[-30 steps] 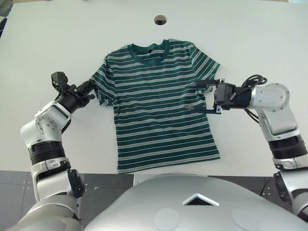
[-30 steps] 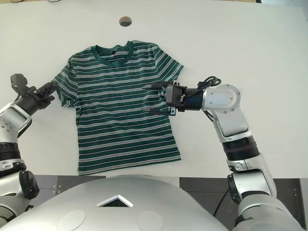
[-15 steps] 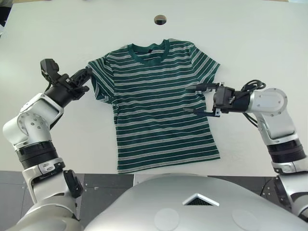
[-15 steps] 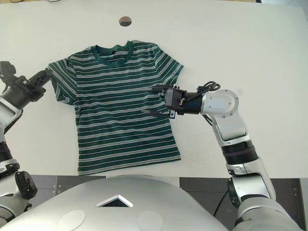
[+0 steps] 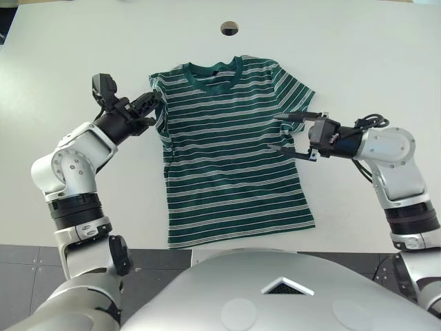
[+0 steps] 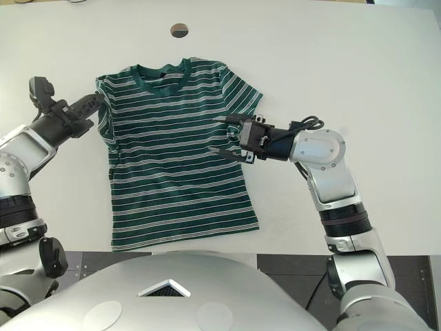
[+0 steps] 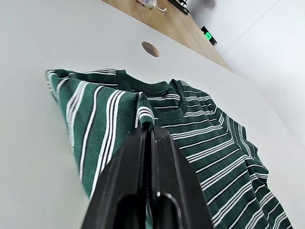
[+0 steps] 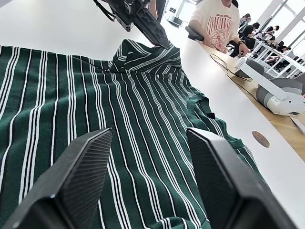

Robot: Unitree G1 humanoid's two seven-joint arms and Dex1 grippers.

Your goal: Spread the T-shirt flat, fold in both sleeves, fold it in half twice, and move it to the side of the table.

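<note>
The white table [image 5: 386,62] stretches out before me. About in its middle and close to my edge lies the dark green T-shirt [image 5: 227,165] with white stripes, front up, collar [image 5: 213,77] pointing away from me and hem toward me. Its body lies mostly flat, with soft wrinkles along my left side. My left gripper [image 5: 154,103] is at the shirt's left shoulder, clamped tight on the edge of the left sleeve [image 7: 95,124]. In the left wrist view my two black fingers [image 7: 131,181] are pressed together with a pinch of striped cuff caught at their tips, held a little above the table. That sleeve is drawn in toward the chest, bunched and folded over at the shoulder rather than spread outward. My right gripper [image 5: 278,132] sits over the right side of the shirt's body, just below the right sleeve [image 5: 298,88]. Its fingers [image 8: 81,181] are spread wide apart with nothing between them, and I cannot tell whether the tips touch the cloth. The right sleeve lies flat, spread outward on the table. Beyond the collar, apart from the shirt, a small round hole [image 5: 229,28] is set in the tabletop.
</note>
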